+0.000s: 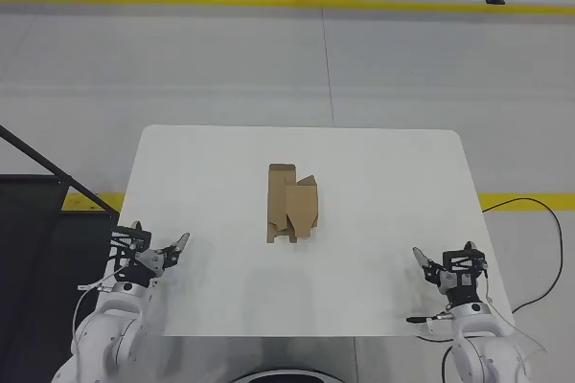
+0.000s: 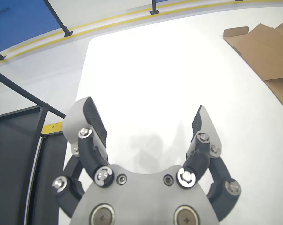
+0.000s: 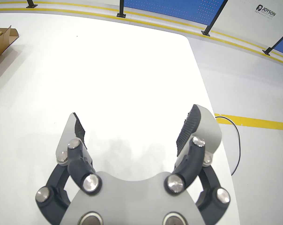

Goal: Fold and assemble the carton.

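Observation:
A flattened brown carton (image 1: pixel 290 203) lies in the middle of the white table (image 1: pixel 383 172), its flaps spread toward the front. Part of the carton (image 2: pixel 263 54) appears off to the side in the left wrist view, and a corner of the carton (image 3: pixel 2 42) in the right wrist view. My left gripper (image 1: pixel 160 252) rests at the table's front left edge, open, with nothing between its fingers (image 2: pixel 94 118). My right gripper (image 1: pixel 449 264) sits at the front right corner, also open and holding nothing, its fingers (image 3: pixel 190 125) wide apart.
A black frame (image 1: pixel 29 249) stands beside the table on the left. A black cable (image 1: pixel 546 249) runs along the floor on the right. Yellow floor tape (image 1: pixel 537 201) passes behind the table. Bare tabletop surrounds the carton on all sides.

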Controlling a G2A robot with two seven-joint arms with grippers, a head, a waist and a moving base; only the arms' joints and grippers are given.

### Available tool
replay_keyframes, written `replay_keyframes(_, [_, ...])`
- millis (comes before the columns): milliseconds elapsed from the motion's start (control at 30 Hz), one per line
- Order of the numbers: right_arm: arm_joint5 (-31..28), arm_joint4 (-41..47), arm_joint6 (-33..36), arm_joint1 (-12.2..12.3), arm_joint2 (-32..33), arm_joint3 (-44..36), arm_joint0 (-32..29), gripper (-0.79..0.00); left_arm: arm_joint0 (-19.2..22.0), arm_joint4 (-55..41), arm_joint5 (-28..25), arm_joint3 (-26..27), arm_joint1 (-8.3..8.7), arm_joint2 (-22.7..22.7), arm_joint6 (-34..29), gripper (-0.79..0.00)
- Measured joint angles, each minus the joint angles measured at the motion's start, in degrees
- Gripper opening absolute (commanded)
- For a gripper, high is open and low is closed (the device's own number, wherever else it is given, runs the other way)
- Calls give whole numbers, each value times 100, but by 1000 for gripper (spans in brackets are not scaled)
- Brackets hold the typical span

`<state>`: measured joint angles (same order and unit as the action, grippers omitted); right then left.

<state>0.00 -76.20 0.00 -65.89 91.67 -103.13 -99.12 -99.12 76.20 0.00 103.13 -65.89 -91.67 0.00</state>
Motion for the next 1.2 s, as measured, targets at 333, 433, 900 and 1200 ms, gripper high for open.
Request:
replay_keyframes(333, [-61,84,256,-24,-124,-154,147,0,267,-984,-701,169,-3,-169,-638,0])
replay_keyframes(433, [-103,206,578,-45,-271,-325,298,0,440,-1717,-1093,148,1,-278,-971,0])
replay_keyframes(900, [-233,1146,2076,-161,-1015,-668,1493,0,1439,-4167,-2138,-408,83,-551,-2624,0])
replay_keyframes(1200, [-242,1148,2104,-161,-1018,-653,1524,0,1437,-4150,-2127,-407,84,-555,-2621,0])
